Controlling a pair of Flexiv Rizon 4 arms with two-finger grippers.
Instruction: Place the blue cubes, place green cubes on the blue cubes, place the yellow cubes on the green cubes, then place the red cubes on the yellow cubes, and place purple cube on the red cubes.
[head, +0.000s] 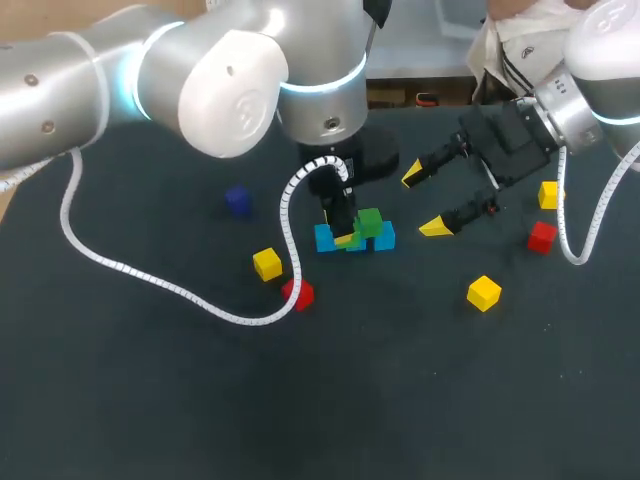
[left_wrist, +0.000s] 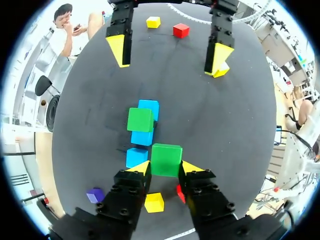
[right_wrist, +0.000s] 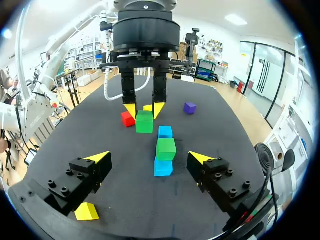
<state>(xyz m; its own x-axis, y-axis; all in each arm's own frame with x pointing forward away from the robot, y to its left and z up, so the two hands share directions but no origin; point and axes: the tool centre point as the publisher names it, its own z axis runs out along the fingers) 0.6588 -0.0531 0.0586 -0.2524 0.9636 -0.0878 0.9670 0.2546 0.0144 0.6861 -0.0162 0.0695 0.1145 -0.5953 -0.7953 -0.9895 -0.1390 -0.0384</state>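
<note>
The green layer is being laid. A green cube (left_wrist: 166, 159) is clamped between the fingers of the left gripper (left_wrist: 167, 168). Ahead of that gripper, three blue cubes (left_wrist: 149, 106) are lined up on the counter (left_wrist: 225, 130); a second green cube (left_wrist: 140, 120) already rests across the middle and farthest ones. The nearest blue cube (left_wrist: 136, 156) is bare and lies just beside the held cube, not under it. The right gripper (head: 422, 204) is spread wide and empty, beyond the row from the left gripper.

Next move, as judged: the held cube is to be shifted sideways until centred over the gap between the nearest and middle blue cubes, lowered square across both, then released. Care is called for, since the stacked green cube stands close ahead of the fingers.

In the head view the held cube is largely masked by the left gripper's fingers; in both wrist views it is shown plainly. The sideways offset is shown best in the left wrist view. Of the loose yellow cubes (head: 267, 263) and red cubes (head: 541, 237), the pair behind the right gripper is absent from the right wrist view but shown in the other two. The purple cube (head: 237, 200) is shown in all three.
</note>
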